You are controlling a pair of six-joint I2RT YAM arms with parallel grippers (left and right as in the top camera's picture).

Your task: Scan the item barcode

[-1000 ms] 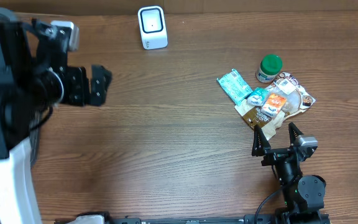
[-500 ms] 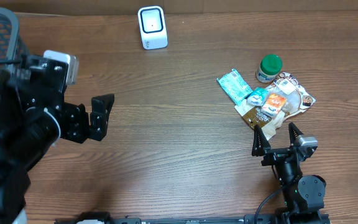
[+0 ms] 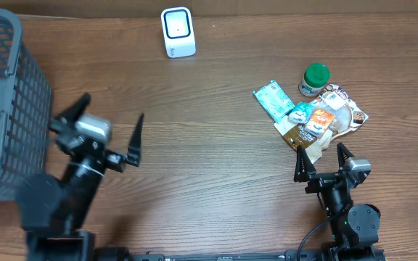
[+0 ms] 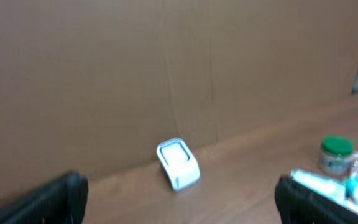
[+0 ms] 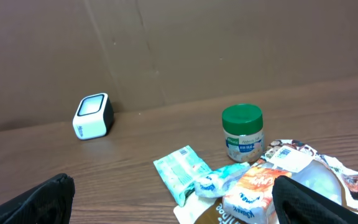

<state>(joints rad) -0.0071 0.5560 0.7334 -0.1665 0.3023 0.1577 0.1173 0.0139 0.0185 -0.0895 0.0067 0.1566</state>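
Dark wood-grain table (image 3: 209, 174) backed by brown cardboard wall (image 5: 166, 50). Grey mesh basket (image 3: 6, 109) set at left edge, white scanner (image 3: 177, 32) at far edge. Left gripper (image 3: 114, 106) and right gripper (image 3: 320, 148) spread wide, nothing held.

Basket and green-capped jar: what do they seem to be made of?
The basket looks like matte grey plastic, given its moulded grid walls. The jar seems plastic too, with a smooth green cap, though its body could be glass.
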